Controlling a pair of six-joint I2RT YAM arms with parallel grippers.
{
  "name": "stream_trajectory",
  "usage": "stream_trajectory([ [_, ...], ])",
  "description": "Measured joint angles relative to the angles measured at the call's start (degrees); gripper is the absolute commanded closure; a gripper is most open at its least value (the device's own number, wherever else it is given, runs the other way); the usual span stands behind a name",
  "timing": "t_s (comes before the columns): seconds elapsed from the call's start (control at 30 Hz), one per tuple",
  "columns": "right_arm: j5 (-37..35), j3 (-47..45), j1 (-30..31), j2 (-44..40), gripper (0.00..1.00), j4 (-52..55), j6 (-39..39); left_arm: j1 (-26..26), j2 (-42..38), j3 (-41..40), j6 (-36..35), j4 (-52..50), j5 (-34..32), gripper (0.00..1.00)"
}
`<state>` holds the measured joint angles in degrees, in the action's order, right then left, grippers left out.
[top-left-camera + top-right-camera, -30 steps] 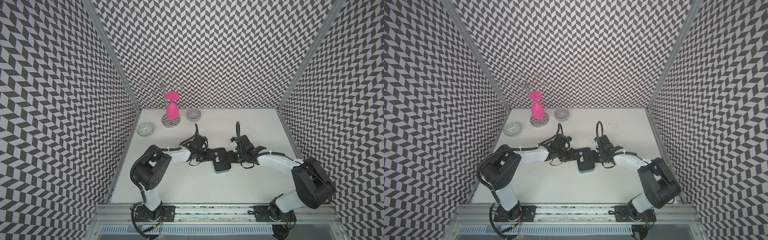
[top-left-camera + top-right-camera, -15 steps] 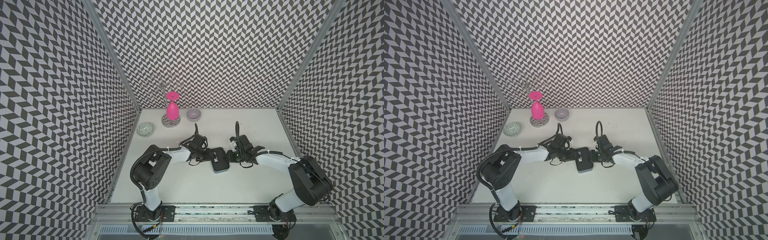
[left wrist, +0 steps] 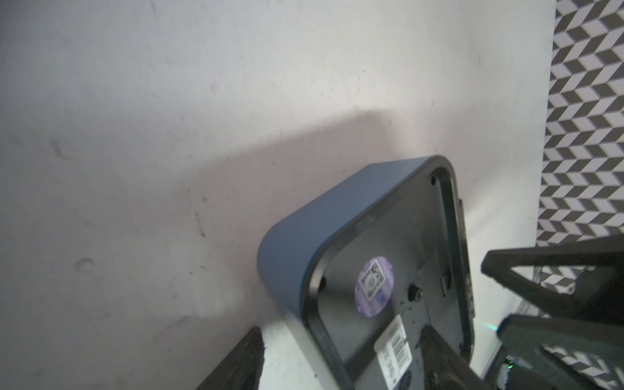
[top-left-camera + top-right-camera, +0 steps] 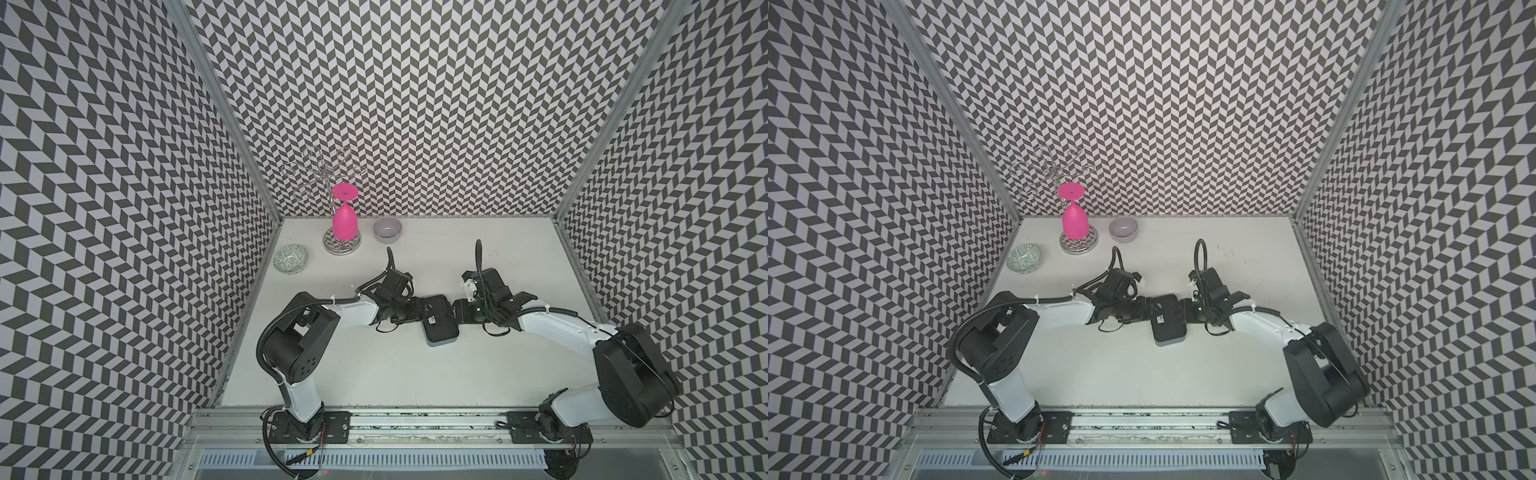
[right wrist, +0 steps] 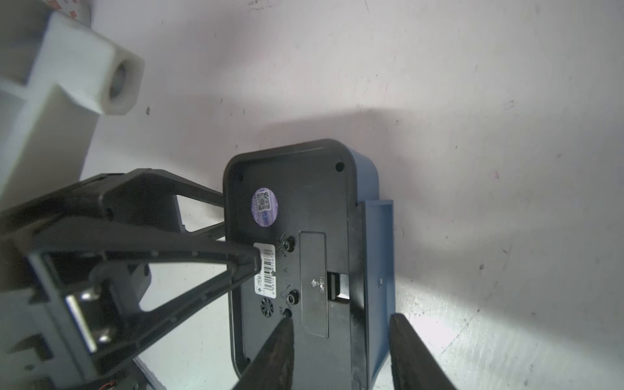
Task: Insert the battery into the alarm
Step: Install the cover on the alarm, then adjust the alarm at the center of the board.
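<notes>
Near the middle of the worktop (image 4: 395,382), a little toward the near edge: the alarm (image 4: 438,320), lying with the black back upward and the blue casing showing at its near end, slightly turned.

On this back, in the right wrist view: a round purple sticker (image 5: 265,206), a white barcode label (image 5: 266,273) and a long rectangular cover (image 5: 314,287) marked OPEN, seated flat in its place.

At the left edge of the alarm: the left gripper (image 4: 420,316), released. Fingers wide apart, one tip over the barcode label, the other beside the casing, with bare worktop between this finger and the casing in the left wrist view.

At the right edge of the alarm: the right gripper (image 4: 457,316). Fingers parted, one tip (image 5: 282,341) over the black back just beside the cover, the other just beside the blue casing. Pressing on the alarm or only near it: not possible to tell.

In the far left corner of the worktop, well apart from the alarm: a pink glass (image 4: 345,220) upside down at a wire rack (image 4: 332,248), a grey bowl (image 4: 387,229) just beside it, and a patterned bowl (image 4: 291,259) near the left edge.
</notes>
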<state>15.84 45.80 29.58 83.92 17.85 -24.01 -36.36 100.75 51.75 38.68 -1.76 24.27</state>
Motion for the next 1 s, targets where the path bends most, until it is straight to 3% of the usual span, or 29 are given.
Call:
stream_trajectory([
  [0.33, -8.4, 7.6, 1.6, 5.2, 0.67, 1.7, 0.8, 2.4, -8.3, -6.6, 0.0, 4.0, -2.3, 0.01],
  [0.67, -7.4, 11.1, 1.9, 11.8, 0.77, 1.7, 1.5, 3.4, -11.8, -10.8, -0.6, 6.8, -4.6, 0.01],
  [1.0, -5.5, 9.6, 1.9, 12.4, 0.90, -0.6, 1.1, 3.4, -12.0, -10.8, -1.6, 7.6, -5.2, 0.01],
])
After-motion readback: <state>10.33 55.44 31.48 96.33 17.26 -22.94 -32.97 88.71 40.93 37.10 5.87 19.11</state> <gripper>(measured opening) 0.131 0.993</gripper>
